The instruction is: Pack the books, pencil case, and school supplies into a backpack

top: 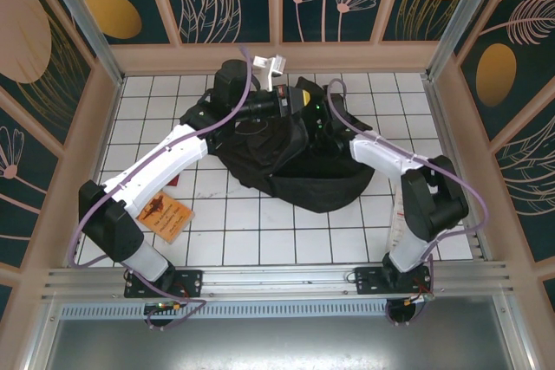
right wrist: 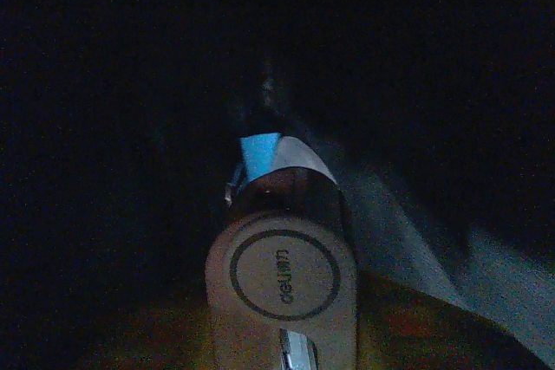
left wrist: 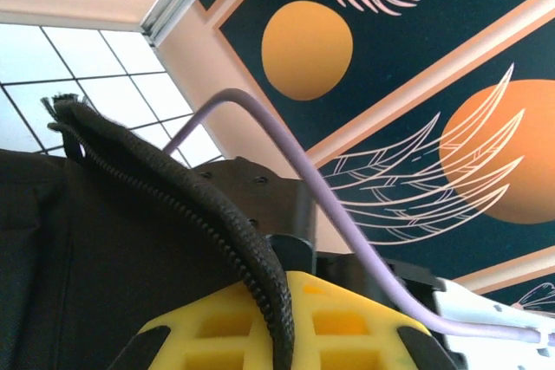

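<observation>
**Pinching backpack zip, gripping a supply**

Top view: you've got the backpack [top: 295, 171] mid-table and the orange booklet [top: 165, 214] on the tiles by the left arm's base.
Left wrist: your left gripper [left wrist: 277, 318] is clamped on the backpack's zip edge [left wrist: 173, 188].
Right wrist: your right gripper [right wrist: 282, 335] grips a white supply [right wrist: 282, 275] in the dark.

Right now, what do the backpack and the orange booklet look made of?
The backpack looks like soft matte black woven fabric: it slumps and creases, with a coarse zip edge. The orange booklet seems thin paper or card, lying flat; finish too small to judge.

both arms reach forward, left tool [left wrist: 279, 328] clamped.
</observation>
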Robot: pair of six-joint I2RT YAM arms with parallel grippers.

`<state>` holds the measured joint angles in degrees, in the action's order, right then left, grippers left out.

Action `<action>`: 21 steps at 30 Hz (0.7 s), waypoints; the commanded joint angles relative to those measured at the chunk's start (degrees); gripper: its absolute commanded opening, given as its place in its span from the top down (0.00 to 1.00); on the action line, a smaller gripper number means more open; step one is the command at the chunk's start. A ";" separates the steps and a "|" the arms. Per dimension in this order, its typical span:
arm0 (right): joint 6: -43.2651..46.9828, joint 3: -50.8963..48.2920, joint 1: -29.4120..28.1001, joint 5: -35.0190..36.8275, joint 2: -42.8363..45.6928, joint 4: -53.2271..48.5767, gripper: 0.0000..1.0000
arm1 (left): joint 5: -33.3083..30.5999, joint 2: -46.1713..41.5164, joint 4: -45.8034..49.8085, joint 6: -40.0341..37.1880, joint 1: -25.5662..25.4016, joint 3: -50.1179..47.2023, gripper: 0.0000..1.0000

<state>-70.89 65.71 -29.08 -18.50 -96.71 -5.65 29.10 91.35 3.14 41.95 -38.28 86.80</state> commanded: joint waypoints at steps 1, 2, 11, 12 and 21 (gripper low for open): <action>-6.07 3.51 0.08 -3.52 -2.27 8.30 0.62 | 3.10 -0.56 -9.09 2.41 0.14 1.12 1.00; -6.58 4.02 -0.08 -3.77 -2.95 8.93 0.61 | 3.14 -0.47 -9.19 2.50 0.12 1.05 1.00; -7.66 7.66 -1.34 -5.02 -7.37 8.21 0.40 | 2.02 -0.16 -8.02 0.71 0.18 1.18 1.00; -7.18 7.68 -1.29 -4.74 -7.14 7.83 0.37 | 1.70 -0.27 -7.74 0.30 0.15 1.25 1.00; -2.55 6.22 -0.46 -0.29 -2.69 0.07 0.30 | -2.48 -2.16 -5.16 -3.34 0.19 0.26 1.00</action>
<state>-76.16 71.31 -30.00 -21.37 -103.37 -2.02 27.42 91.96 1.52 41.10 -38.00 86.78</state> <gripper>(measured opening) 0.695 0.081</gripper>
